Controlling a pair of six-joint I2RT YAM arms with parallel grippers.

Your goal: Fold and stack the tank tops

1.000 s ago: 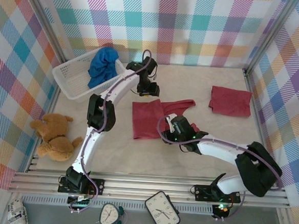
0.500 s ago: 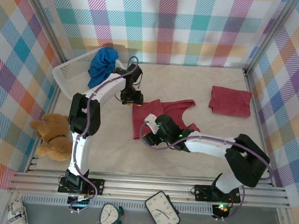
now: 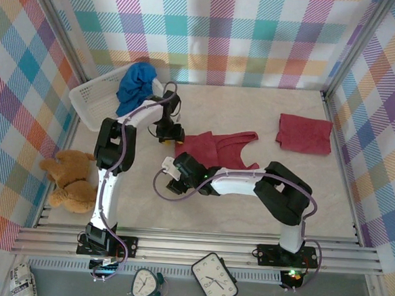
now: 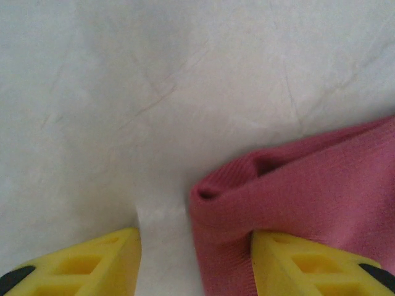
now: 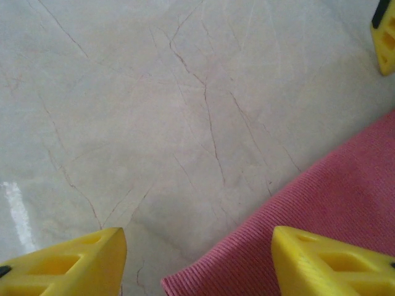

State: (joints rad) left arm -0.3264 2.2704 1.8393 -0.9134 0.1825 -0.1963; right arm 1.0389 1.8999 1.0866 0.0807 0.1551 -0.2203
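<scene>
Three tank tops lie in the overhead view. One dark red tank top (image 3: 207, 152) is spread flat on the marbled table (image 3: 247, 212), its straps on the side away from both grippers. The left gripper (image 3: 170, 134) stands at its far left corner and the right gripper (image 3: 174, 177) at its near left corner, so the cloth's left edge runs between the two. A folded red tank top (image 3: 305, 134) lies well apart, far to the right of both. The blue tank top (image 3: 135, 86) is bunched in the white mesh basket (image 3: 92, 103), just beyond the left gripper. A brown teddy bear (image 3: 70, 180) sits to the left of the right gripper, by the wall.

In the left wrist view, the left gripper (image 4: 194, 246) has its yellow fingers (image 4: 86, 265) spread apart, released. A rolled-over corner of the dark red tank top (image 4: 321, 191) pokes into the gap on the right-hand finger's side. The cloth passes under that finger, though contact cannot be told. Bare table separates the corner from the other finger.

In the right wrist view, the right gripper (image 5: 199, 246) is likewise spread wide, pinching nothing. The dark red tank top (image 5: 321, 203) comes in from the right, its corner lying on the table between the fingers (image 5: 68, 262), closer to the left-hand one. Ahead, at the upper right, a yellow fingertip (image 5: 386, 37) of the left gripper stands just off the cloth's edge.
</scene>
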